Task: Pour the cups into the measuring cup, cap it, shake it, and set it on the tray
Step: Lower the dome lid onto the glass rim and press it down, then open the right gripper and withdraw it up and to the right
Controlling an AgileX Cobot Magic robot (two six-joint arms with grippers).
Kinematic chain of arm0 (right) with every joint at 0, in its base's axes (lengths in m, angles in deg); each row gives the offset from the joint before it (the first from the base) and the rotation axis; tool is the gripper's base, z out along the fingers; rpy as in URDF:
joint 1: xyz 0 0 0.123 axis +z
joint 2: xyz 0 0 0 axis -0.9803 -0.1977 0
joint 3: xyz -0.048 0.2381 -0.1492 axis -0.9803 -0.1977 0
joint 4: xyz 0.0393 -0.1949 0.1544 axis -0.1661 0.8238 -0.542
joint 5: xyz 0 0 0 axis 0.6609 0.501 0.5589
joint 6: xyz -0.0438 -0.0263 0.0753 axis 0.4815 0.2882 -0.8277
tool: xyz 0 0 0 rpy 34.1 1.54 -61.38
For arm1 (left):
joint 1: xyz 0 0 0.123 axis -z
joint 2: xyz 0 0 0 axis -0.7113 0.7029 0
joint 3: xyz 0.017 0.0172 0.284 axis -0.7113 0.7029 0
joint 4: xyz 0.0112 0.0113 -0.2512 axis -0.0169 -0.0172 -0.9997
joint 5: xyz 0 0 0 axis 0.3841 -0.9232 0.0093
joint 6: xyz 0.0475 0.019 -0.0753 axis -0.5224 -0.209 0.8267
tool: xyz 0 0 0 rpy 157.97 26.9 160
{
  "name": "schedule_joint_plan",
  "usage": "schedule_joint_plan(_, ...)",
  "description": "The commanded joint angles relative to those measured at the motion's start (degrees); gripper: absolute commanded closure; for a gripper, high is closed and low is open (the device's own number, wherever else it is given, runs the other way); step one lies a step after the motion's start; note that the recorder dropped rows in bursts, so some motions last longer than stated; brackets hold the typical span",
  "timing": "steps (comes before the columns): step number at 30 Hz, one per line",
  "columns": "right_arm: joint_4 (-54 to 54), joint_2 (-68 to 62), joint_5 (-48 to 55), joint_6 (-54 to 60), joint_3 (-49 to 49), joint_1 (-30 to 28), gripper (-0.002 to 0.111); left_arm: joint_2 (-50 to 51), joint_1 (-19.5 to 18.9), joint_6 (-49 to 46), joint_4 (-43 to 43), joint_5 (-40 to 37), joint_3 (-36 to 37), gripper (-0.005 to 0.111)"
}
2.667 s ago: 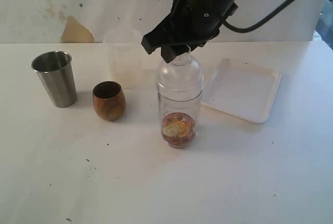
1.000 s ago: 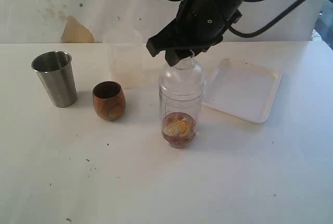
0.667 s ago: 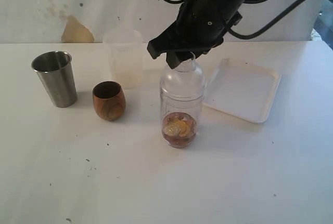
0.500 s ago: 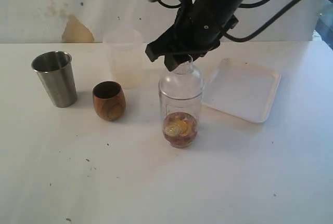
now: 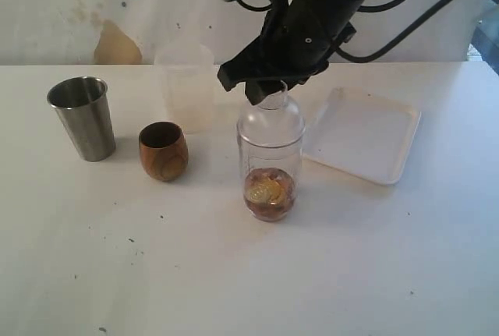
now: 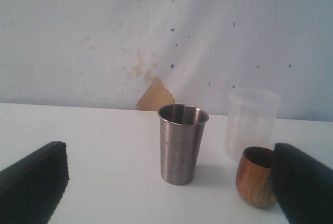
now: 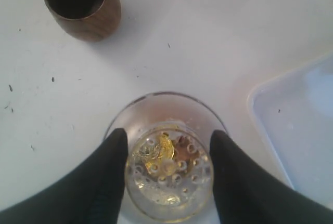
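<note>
The measuring cup [image 5: 270,160] stands capped mid-table, with gold and brown pieces at its bottom. My right gripper [image 5: 267,90] comes down from above and is shut on its domed cap [image 7: 169,177], a black finger on each side. The steel tumbler [image 5: 83,118] and the wooden cup [image 5: 163,150] stand upright to the left of it. The white tray [image 5: 366,137] lies to its right, with nothing on it. In the left wrist view my left gripper [image 6: 169,195] is open, over the table, facing the tumbler [image 6: 182,143], with the wooden cup [image 6: 255,177] by one finger.
A frosted whitish cup [image 5: 185,86] stands behind the wooden cup, near the back wall. The tray's near corner [image 7: 302,130] lies close beside the measuring cup. Dark cables hang from the right arm above the tray.
The right gripper has stayed on the cap and shifted slightly; the measuring cup has stayed in place. The cups and tray have not moved.
</note>
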Motion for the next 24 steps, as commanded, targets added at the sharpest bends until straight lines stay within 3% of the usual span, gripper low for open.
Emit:
schedule_joint_plan(1, -0.2, -0.6, 2.5, -0.1, -1.2, -0.1, 0.072, -0.1, 0.3, 0.1, 0.0, 0.3, 0.3, 0.002)
schedule_joint_plan(13, -0.1, -0.6, 2.3, -1.4, -1.2, -0.1, 0.029, -0.1, 0.3, 0.1, 0.0, 0.3, 0.3, 0.002)
schedule_joint_plan(24, 0.7, 1.4, -4.7, -1.4, 1.5, -0.2, 0.025, -0.1, 0.3, 0.1, 0.0, 0.3, 0.3, 0.002)
